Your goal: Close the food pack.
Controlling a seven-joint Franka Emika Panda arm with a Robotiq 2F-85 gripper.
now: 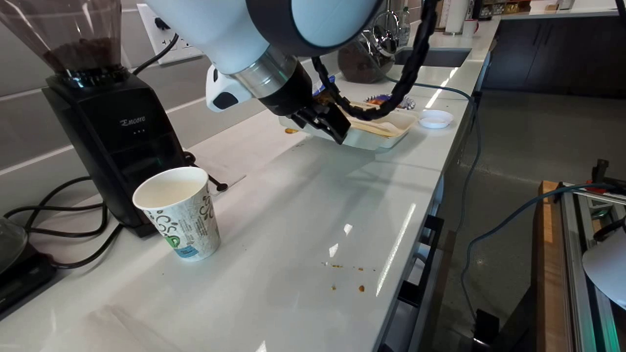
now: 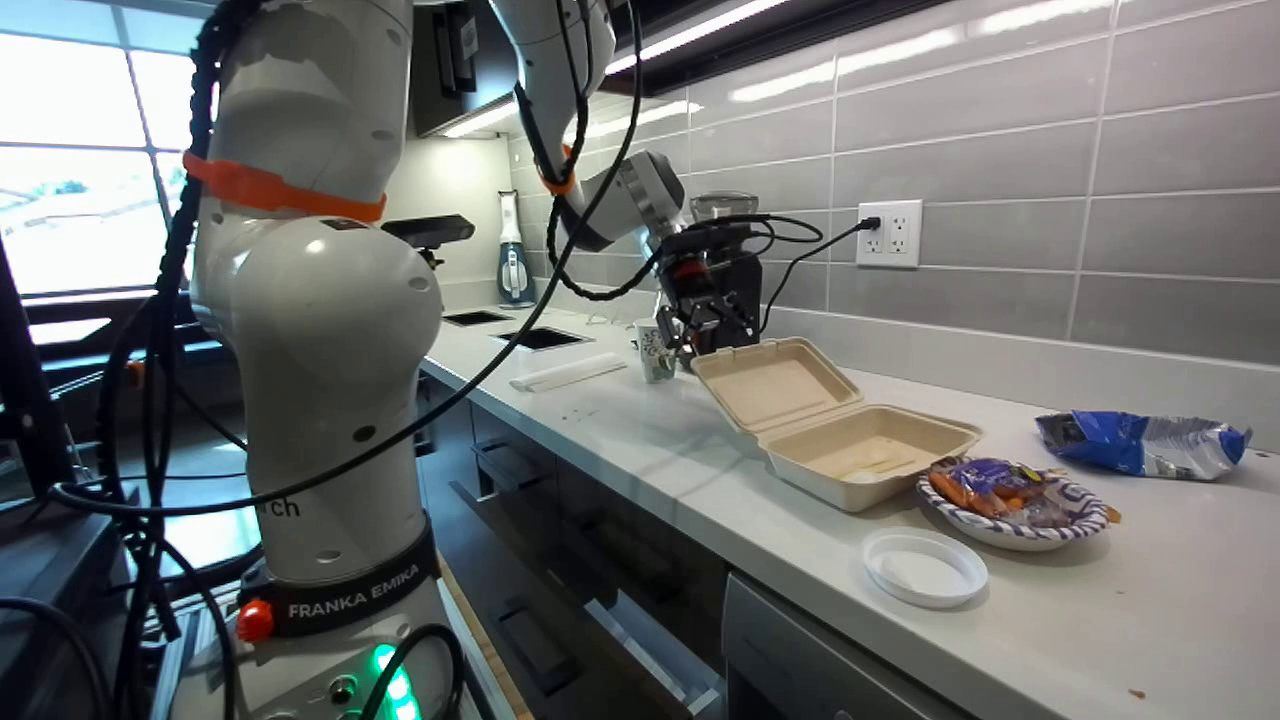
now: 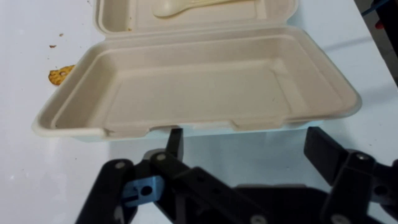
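Note:
The food pack is an open beige hinged box. In an exterior view its raised, tilted lid half (image 2: 780, 385) is nearer my gripper, and its other half (image 2: 870, 440) rests on the counter. It also shows partly behind the arm in an exterior view (image 1: 364, 139). In the wrist view the near half (image 3: 199, 90) is bare inside, and the far half holds a pale spoon (image 3: 169, 7). My gripper (image 3: 244, 141) is open, with nothing between its fingers, at the lid's outer edge. It also shows in both exterior views (image 1: 337, 129) (image 2: 690, 335). I cannot tell whether the fingers touch the edge.
A patterned paper cup (image 1: 183, 215) and a black coffee grinder (image 1: 122, 142) stand on the arm's side of the pack. Beyond the pack are a bowl of snacks (image 2: 1030, 520), a white lid (image 2: 925, 570) and a blue bag (image 2: 1140, 442). The wall runs behind.

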